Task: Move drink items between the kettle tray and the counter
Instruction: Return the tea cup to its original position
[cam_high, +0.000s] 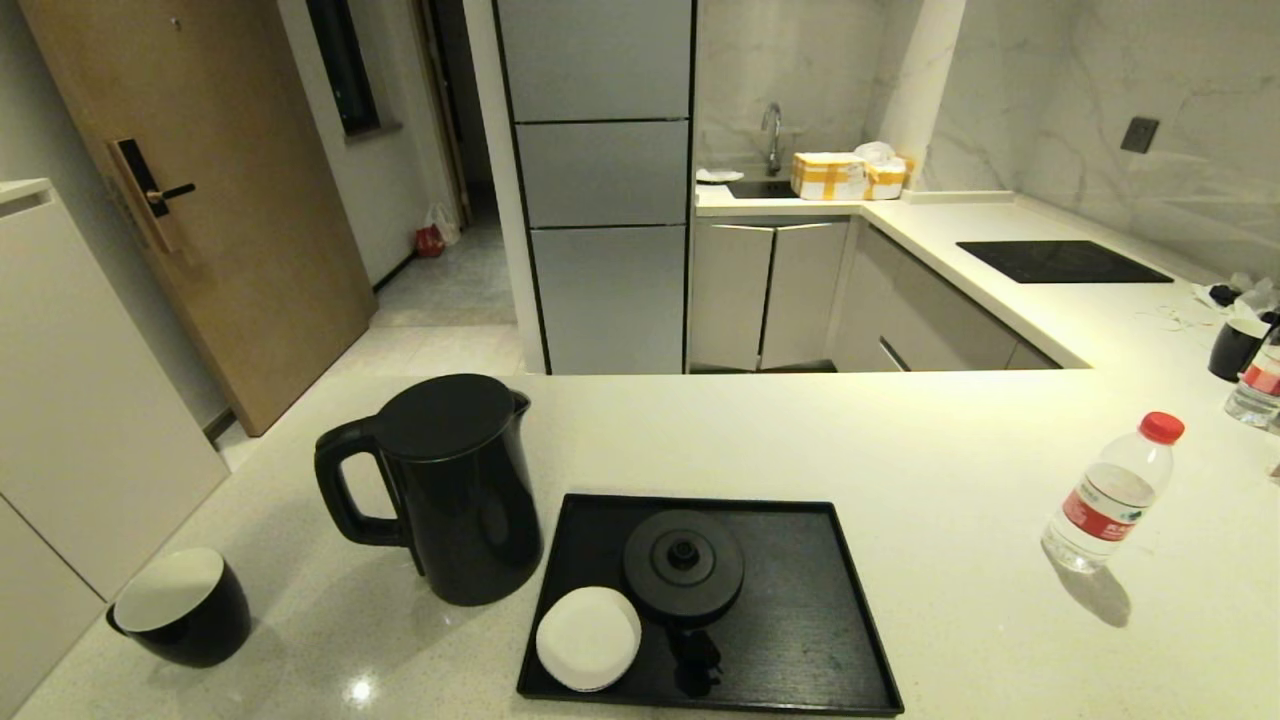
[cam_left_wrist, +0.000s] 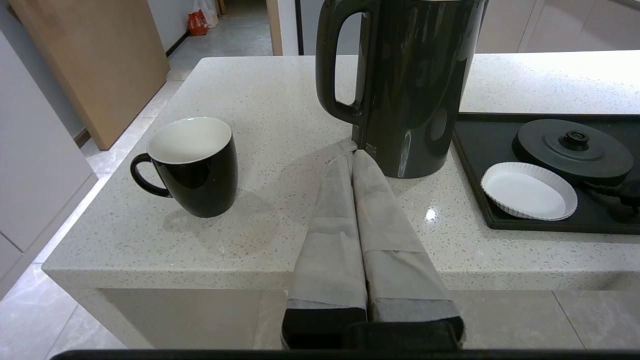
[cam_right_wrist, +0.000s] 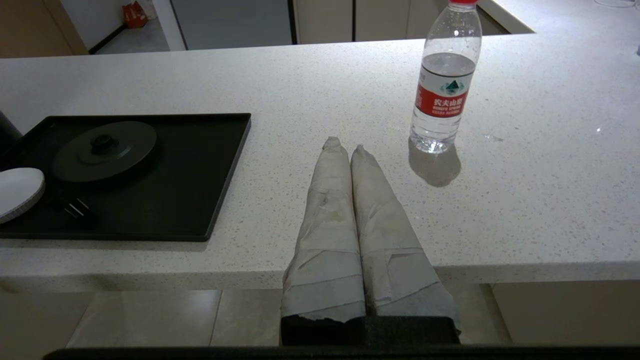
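Tall black electric kettle (cam_high: 455, 490) and small black white-lined cup (cam_high: 182, 606) stand on the pale speckled stone counter (cam_high: 900, 450), left of the flat black rimmed tray (cam_high: 860, 600). Clear red-capped water bottle (cam_high: 1110, 495) stands well right. Left gripper (cam_left_wrist: 350, 150) and right gripper (cam_right_wrist: 345, 146) are clenched empty at the near edge.

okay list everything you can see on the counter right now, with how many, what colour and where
kettle: 1, black, on counter left of tray
cup: 1, black, white inside, counter's near left corner
water bottle: 1, clear, red cap, counter right of tray
tray: 1, black, centre
kettle base: 1, black, on tray
saucer: 1, white, on tray
left gripper: shut, near kettle's foot
right gripper: shut, between tray and bottle
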